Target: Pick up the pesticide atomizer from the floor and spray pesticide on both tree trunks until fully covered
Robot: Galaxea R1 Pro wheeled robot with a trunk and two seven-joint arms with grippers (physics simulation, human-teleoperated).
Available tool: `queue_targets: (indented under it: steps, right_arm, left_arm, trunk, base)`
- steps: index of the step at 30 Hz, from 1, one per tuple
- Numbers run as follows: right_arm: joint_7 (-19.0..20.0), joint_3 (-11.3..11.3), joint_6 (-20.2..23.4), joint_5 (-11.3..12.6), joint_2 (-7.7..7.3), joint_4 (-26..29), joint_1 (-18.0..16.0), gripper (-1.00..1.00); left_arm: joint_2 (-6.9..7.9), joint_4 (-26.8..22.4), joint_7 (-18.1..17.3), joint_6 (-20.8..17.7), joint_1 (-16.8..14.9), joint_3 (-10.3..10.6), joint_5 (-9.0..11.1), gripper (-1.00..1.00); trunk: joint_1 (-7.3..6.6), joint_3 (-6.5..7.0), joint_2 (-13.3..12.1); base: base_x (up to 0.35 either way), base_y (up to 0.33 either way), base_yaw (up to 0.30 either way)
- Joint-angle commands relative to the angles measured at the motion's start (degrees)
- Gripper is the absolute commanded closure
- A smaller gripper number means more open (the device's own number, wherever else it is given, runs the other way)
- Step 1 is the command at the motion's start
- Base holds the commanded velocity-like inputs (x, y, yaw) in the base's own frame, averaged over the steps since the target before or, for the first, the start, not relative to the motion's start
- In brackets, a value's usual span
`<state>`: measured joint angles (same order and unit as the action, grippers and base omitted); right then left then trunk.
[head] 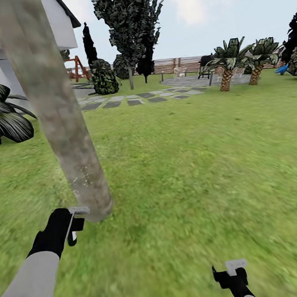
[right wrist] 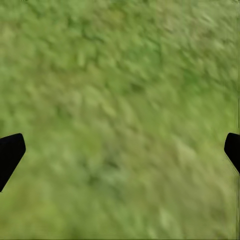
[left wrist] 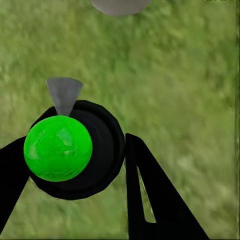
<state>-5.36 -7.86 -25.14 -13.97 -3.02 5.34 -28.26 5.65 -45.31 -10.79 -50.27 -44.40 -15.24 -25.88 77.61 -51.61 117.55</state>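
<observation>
Pickup done: left end effector (left wrist: 75, 165) pinching pesticide atomizer (left wrist: 75, 150), just beside tree trunk (head: 57, 107) base. Right end effector (right wrist: 120, 150) spread over grass. Trunk bark looks uncoated; spraying both trees remains

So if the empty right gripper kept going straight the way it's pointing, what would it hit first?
Probably just the grass: the right gripper, its fingers spread wide, looks straight at lawn with nothing in between.

Atomizer (left wrist: 75, 150) dark w/ green cap, upright; trunk (head: 55, 111) mottled grey, leaning.
</observation>
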Motion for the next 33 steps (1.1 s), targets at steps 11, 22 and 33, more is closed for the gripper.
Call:
queue_targets:
  steps: [11,22,33]
  right_arm:
    - [-0.09,-0.41,-0.17,-0.61,0.03,-0.07,-0.04,-1.0]
    - [-0.09,-0.41,-0.17,-0.62,0.03,-0.07,-0.04,-1.0]
    - [-0.09,-0.41,-0.17,-0.62,0.03,-0.07,-0.04,-1.0]
  left_arm:
    - [-0.13,4.81,0.2,5.82,0.1,-0.92,-0.64,1.0]
    - [0.31,5.0,4.55,5.97,0.25,-5.4,-0.75,1.0]
    - [-0.83,4.65,3.95,5.9,0.28,-5.38,-0.32,1.0]
  trunk:
    - [0.0,-0.05,0.02]
    - [0.0,-0.05,0.02]
    - [0.0,-0.05,0.02]
  base:
    - [0.139,-0.27,0.009]
    - [0.118,-0.195,0.231]
    - [0.117,-0.034,0.242]
